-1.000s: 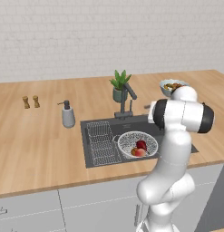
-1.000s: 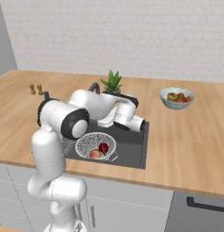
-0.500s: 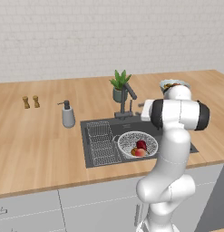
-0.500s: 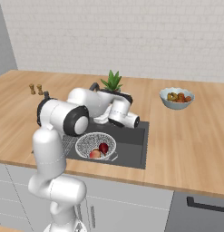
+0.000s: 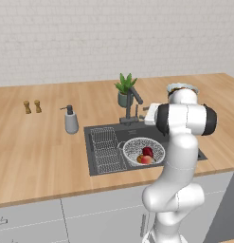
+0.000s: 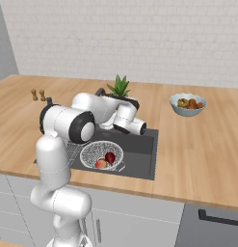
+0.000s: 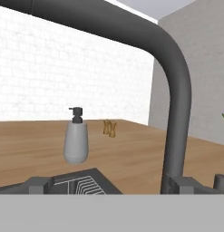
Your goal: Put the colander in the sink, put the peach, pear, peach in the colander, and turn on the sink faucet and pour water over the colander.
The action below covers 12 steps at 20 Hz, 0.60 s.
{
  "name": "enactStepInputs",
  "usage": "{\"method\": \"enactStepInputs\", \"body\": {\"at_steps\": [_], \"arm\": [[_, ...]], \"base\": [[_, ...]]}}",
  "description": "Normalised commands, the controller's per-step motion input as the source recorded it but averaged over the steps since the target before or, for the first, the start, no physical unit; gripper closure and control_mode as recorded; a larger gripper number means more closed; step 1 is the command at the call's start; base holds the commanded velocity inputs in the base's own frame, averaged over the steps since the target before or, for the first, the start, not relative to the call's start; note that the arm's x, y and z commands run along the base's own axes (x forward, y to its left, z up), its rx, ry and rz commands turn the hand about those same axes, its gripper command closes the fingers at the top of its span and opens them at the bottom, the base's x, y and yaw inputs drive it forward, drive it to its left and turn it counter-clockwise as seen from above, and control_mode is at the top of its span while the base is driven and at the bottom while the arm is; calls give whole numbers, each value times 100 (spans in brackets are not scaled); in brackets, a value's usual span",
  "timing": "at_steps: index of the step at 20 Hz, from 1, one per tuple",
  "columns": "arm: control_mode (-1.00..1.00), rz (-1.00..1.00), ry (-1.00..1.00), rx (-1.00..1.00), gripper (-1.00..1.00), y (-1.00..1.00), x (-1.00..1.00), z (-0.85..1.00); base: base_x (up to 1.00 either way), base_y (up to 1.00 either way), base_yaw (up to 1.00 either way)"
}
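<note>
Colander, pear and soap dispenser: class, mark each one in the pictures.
colander [image 5: 132,148]: left base view, on its mesh wall.
pear [image 5: 148,152]: left base view, on its dark red body.
soap dispenser [image 7: 76,142]: hand view, on its grey body.

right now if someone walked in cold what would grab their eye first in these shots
Probably the big white robot arm bent over the dark grey recessed sink in the wooden counter. Next, the wide pale mesh colander sitting in that basin with a dark red pear and an orange-pink peach inside. In the hand view, the slim dark grey faucet looms close, with a grey soap dispenser on the counter beyond.
</note>
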Motion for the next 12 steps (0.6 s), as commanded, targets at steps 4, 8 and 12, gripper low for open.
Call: {"method": "enactStepInputs", "body": {"at_steps": [4, 8, 12], "arm": [[-100, -5, 0, 0, -100, -4, 11, 0], [-100, -5, 0, 0, -100, -1, 17, 0], [-100, -2, 0, 3, -100, 0, 19, 0]], "base": [[0, 0, 0], [0, 0, 0], [0, 0, 0]]}}
